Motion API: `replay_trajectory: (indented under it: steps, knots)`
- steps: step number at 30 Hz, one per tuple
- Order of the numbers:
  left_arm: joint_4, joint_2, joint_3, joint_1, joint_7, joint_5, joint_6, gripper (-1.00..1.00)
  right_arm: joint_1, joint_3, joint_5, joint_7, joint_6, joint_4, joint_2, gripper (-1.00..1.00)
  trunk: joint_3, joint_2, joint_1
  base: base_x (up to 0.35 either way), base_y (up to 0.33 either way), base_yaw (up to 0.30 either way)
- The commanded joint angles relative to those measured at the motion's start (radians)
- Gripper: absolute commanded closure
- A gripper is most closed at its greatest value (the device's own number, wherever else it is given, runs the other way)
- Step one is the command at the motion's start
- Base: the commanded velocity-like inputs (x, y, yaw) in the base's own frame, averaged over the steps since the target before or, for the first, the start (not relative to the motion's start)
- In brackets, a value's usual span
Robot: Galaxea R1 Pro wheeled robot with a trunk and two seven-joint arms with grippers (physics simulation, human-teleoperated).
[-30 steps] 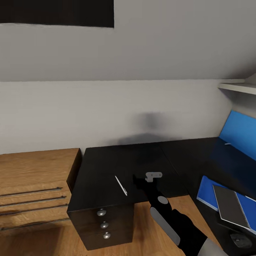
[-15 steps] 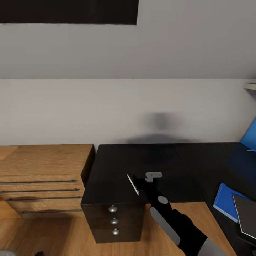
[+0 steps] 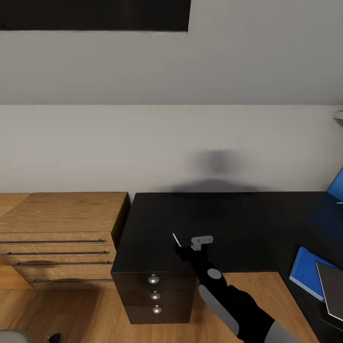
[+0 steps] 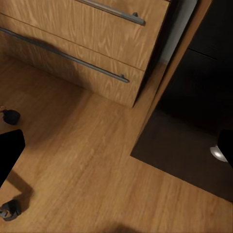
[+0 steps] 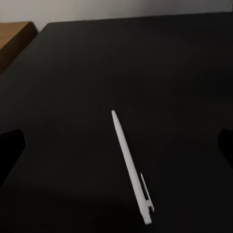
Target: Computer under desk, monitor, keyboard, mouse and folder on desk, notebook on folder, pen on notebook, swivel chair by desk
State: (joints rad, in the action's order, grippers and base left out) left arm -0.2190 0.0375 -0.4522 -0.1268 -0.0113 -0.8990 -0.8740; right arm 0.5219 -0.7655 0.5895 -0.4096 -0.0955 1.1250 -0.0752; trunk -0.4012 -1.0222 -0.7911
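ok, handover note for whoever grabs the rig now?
Right gripper: open, fingers either side of the pen, not closed on it.
Left gripper: state unclear; its camera faces the floor by the dresser.
Pen lies on the desk above the drawers.
Notebook already sits on the folder, far right.
Left: grasp pen, place it on the notebook.

No writing, label, brand, number or sign can be read anywhere — the desk [image 3: 190, 224], the pen [image 5: 130, 167] and the wooden dresser [image 3: 62, 228] at nine o'clock all show plain, unmarked surfaces.
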Motion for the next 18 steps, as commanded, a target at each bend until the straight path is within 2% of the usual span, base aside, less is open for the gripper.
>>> replay_trajectory:
  steps: [1, 5, 8, 12, 18]
  knots:
    - [0.000, 0.000, -0.008, -0.001, -0.002, -0.011, -0.003, -1.00, 0.002, -0.019, 0.001, -0.010, -0.008, -0.017, 0.003, -1.00, -0.001, -0.001, 0.000, 0.000, 0.000, 0.002]
    - [0.000, 0.000, -0.008, -0.001, -0.002, -0.011, -0.003, -1.00, 0.002, -0.035, -0.003, -0.012, -0.029, -0.046, 0.023, -1.00, -0.001, -0.001, 0.000, 0.000, 0.000, 0.001]
    - [0.000, -0.001, -0.008, -0.001, -0.002, -0.011, -0.003, -1.00, 0.003, -0.039, -0.004, -0.014, -0.079, -0.056, 0.032, -1.00, -0.001, -0.001, 0.000, 0.000, 0.000, 0.000]
    - [0.000, -0.001, -0.008, -0.001, -0.002, -0.011, -0.003, -1.00, 0.003, -0.041, -0.006, -0.015, -0.127, -0.058, 0.036, -1.00, -0.001, -0.001, 0.000, 0.000, 0.000, 0.000]
    - [0.000, -0.001, -0.007, -0.001, -0.003, -0.011, -0.003, -1.00, 0.003, -0.041, -0.006, -0.015, -0.150, -0.059, 0.037, -1.00, -0.001, -0.001, 0.000, 0.000, 0.000, 0.000]
